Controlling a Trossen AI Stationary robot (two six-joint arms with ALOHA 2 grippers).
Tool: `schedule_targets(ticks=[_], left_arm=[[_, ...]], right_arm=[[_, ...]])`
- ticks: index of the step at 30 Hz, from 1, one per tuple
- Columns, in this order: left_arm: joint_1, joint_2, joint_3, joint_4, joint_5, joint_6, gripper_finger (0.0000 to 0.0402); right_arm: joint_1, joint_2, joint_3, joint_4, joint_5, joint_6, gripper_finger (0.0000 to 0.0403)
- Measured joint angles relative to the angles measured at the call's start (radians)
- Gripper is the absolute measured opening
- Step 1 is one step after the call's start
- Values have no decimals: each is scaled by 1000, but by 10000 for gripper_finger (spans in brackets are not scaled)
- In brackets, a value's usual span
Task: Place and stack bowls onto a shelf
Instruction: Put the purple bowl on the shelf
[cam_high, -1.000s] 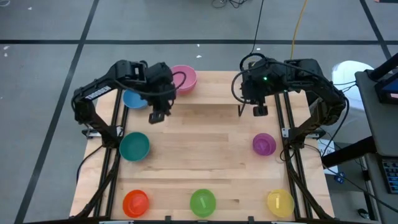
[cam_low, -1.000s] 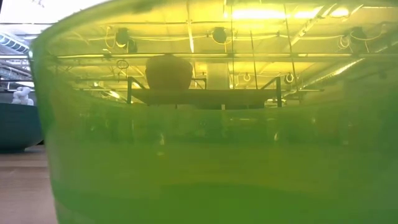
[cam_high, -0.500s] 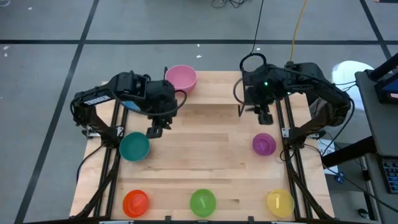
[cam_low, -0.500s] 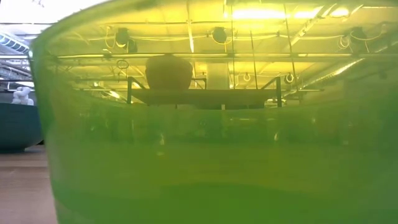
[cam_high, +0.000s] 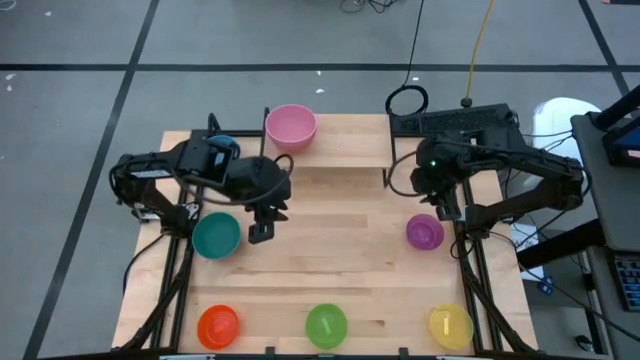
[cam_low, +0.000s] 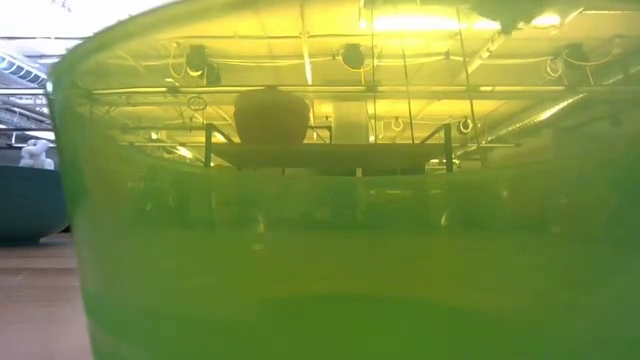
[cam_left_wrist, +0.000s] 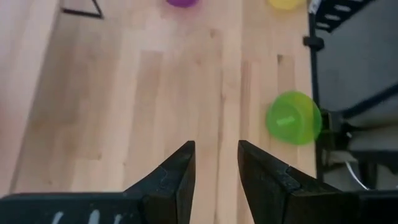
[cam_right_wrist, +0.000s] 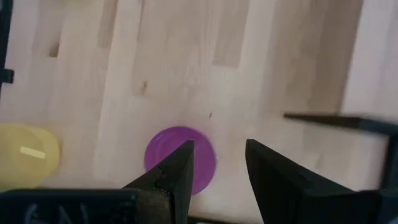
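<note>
Over the last second both arms have swung away from the shelf (cam_high: 340, 152) at the 12 o'clock edge of the worktop (cam_high: 330, 260) and toward the loose bowls, which suggests a fresh pick-up is starting. The left gripper (cam_high: 262, 228), jaws spread with nothing between them, now hangs just beside the teal bowl (cam_high: 216, 237) at about 9 o'clock; the blue bowl (cam_high: 222, 146) shows only as a sliver behind the arm. The right gripper (cam_high: 447, 208), jaws also spread and empty, has come down toward the purple bowl (cam_high: 424, 232) at 3 o'clock; in the right wrist view that bowl (cam_right_wrist: 180, 160) lies close ahead of the fingers. The pink bowl (cam_high: 291, 126) sits at the shelf's 11 o'clock end. Orange (cam_high: 218, 325), green (cam_high: 326, 325) and yellow (cam_high: 450, 325) bowls line the 6 o'clock edge. All visible bowls stand mouth up; being round, they have no long axis. The shelf's length runs from 9 to 3 o'clock.
</note>
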Motion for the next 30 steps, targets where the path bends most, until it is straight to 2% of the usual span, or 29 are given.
schedule_targets(ticks=[6,10,18,30], left_arm=[[-75,0,0,0,-226,-44,124],[-103,0,0,-5,-303,-46,124],[-129,0,0,-82,-320,-70,124],[-152,0,0,-82,-319,-70,124]], right_arm=[[0,-27,-176,63,0,149,139],[-1,-29,-272,101,0,201,134],[-1,-29,-425,154,-2,254,119],[-1,-28,-661,369,32,153,127]])
